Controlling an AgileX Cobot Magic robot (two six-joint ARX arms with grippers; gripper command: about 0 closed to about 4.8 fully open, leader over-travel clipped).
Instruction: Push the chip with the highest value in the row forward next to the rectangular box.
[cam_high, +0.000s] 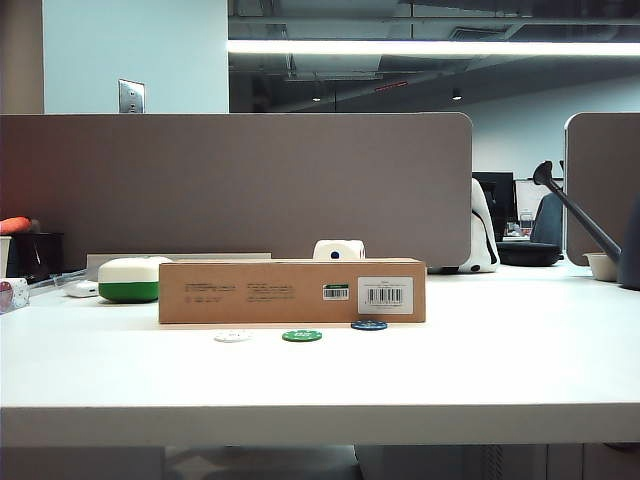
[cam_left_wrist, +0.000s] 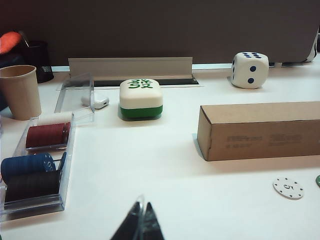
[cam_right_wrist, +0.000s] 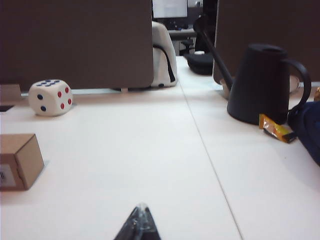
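The blue chip (cam_high: 369, 325) lies close against the front face of the rectangular box (cam_high: 292, 291), near its barcode end. It sits farther back than the white chip (cam_high: 232, 336) and the green chip (cam_high: 302, 336) of the row. My left gripper (cam_left_wrist: 141, 204) is shut and empty above bare table, short of the box (cam_left_wrist: 260, 131) and the white chip (cam_left_wrist: 288, 188). My right gripper (cam_right_wrist: 141, 206) is also shut and empty, off the box's end (cam_right_wrist: 17, 161). Neither gripper shows in the exterior view. The blue chip is outside both wrist views.
A white-and-green case (cam_left_wrist: 141, 98), a large dice (cam_left_wrist: 250, 70), a paper cup (cam_left_wrist: 20, 91) and a clear tray of stacked chips (cam_left_wrist: 35, 165) stand on the left side. A black watering can (cam_right_wrist: 262, 85) and an orange packet (cam_right_wrist: 275, 129) stand at the right.
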